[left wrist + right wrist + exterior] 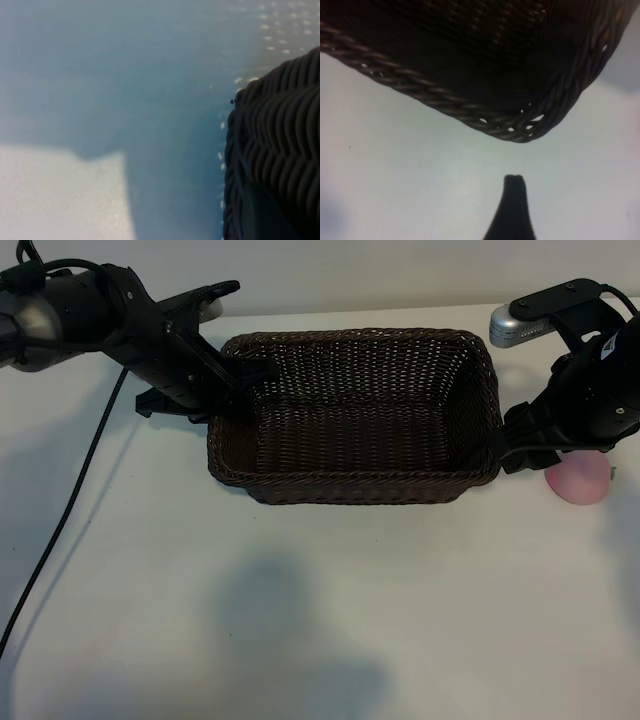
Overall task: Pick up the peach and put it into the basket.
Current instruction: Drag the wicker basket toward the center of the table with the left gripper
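Basket braced while the peach waits outside it.

The left gripper (245,380) is clamped on the rim at the far left corner of the basket (355,490), presumably steadying it. The right gripper (520,450) hangs with jaws spread and empty, just beside the basket's right wall. The peach (578,480) lies on the table (300,620) to the right, partly hidden behind that arm, not yet grasped.

Lab-style test bench, not home. My two black arms mounted apart at bare white table (300,620). Black cable (60,530) trails loose across tabletop. Plain pale wall (400,270) behind. One wicker basket (355,485) as prop.
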Robot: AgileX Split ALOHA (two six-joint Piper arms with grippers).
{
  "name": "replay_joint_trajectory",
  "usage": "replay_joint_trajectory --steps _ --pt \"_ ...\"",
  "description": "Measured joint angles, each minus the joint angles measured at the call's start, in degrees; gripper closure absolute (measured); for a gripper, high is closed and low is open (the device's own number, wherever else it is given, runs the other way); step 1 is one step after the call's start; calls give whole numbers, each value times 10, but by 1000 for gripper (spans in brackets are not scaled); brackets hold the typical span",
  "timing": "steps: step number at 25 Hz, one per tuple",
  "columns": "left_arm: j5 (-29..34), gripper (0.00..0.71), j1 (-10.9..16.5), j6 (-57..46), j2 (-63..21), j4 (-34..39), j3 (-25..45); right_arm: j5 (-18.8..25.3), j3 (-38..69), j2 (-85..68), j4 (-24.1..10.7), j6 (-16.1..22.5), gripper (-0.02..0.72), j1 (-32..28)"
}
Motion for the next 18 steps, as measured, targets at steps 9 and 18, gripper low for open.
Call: replay_joint_trajectory --steps 9,18 --pt "1 191 0 0 -15 -8 -1 0 0 0 0 0 108 0" --pt "54 102 0 -38 -97 68 -5 0 0 0 0 0 108 0"
